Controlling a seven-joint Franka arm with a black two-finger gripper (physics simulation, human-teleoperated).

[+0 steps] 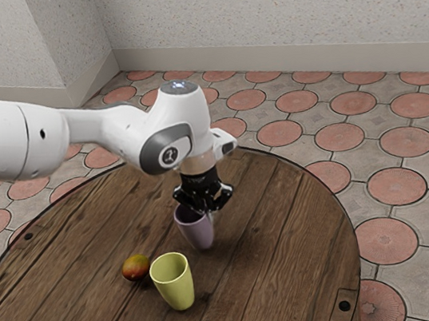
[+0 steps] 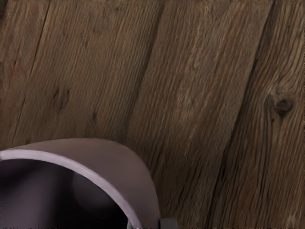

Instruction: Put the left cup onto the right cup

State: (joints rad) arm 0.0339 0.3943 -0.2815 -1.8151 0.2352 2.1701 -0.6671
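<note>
Seen from the side, the black claw (image 1: 204, 207) hangs straight down from the white arm (image 1: 74, 137) onto the rim of the purple cup (image 1: 197, 232), at the side of the rim toward the exterior view's right; whether it has clamped the rim or merely straddles it, I cannot tell from here; the purple cup stands upright near the middle of the round wooden table (image 1: 289, 278); a yellow-green cup (image 1: 173, 280), also upright, sits nearer the camera and apart from the purple one; a small reddish fruit (image 1: 136, 267) lies just beside the yellow-green cup, toward the exterior view's left; a floor of round terracotta tiles (image 1: 340, 135) runs back to pale walls.

From the hand's camera, the purple cup (image 2: 102, 174) looms directly under the hand, its pale rim curving over a dark interior; beyond it lie the table's weathered planks (image 2: 200, 95), one marked by a dark knot (image 2: 283, 103).
</note>
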